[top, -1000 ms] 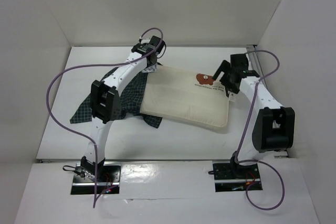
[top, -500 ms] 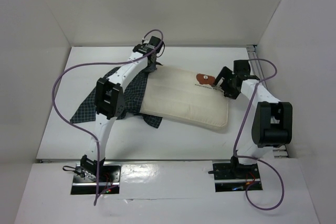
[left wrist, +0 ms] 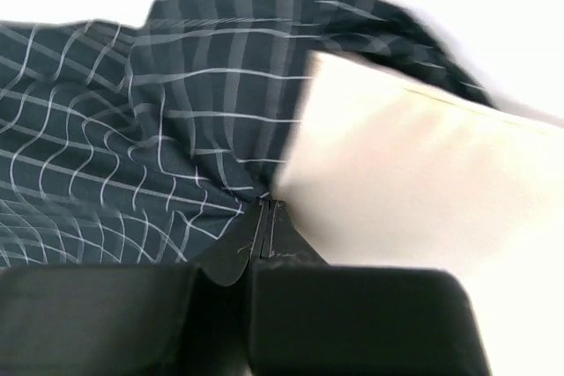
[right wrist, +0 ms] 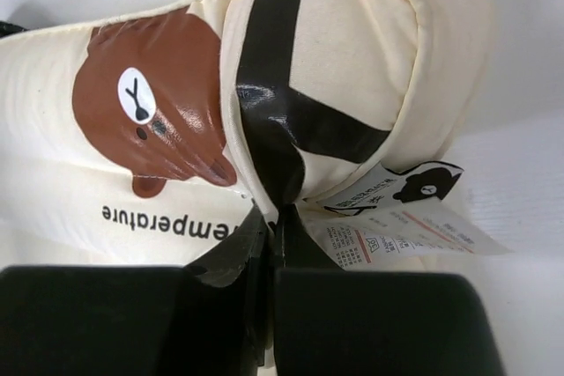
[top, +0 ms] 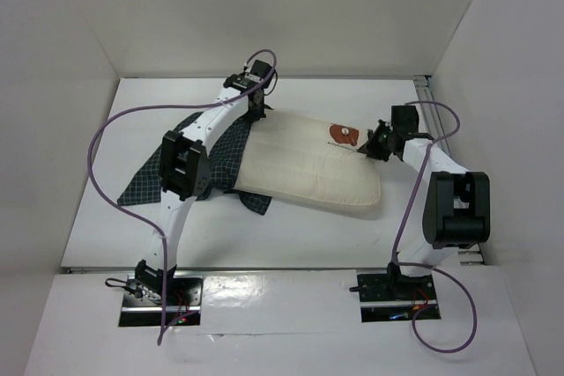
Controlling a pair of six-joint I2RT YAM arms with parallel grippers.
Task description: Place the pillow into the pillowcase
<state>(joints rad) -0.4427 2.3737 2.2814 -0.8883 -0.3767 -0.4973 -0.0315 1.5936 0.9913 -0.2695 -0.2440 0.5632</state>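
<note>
The cream pillow (top: 308,166) lies mid-table, its bear print (top: 343,135) toward the right end. Part of the dark checked pillowcase (top: 220,160) lies beneath the pillow's left end and spreads leftward under the left arm. My left gripper (top: 256,115) is at the pillow's far left corner. In the left wrist view its jaws (left wrist: 267,210) are shut on a fold of the pillowcase (left wrist: 132,129) right beside the pillow (left wrist: 423,182). My right gripper (top: 371,143) is shut on the pillow's right corner. The right wrist view shows the pinched seam between its jaws (right wrist: 275,214), beside the white tag (right wrist: 414,228).
White walls close in the table on three sides. A metal rail (top: 424,92) runs along the far right edge. Purple cables (top: 101,134) loop off both arms. The arm bases (top: 154,292) sit at the near edge.
Both grippers went from open to shut. The right gripper moved left and down onto the pillow's corner. The left gripper settled onto the pillowcase edge.
</note>
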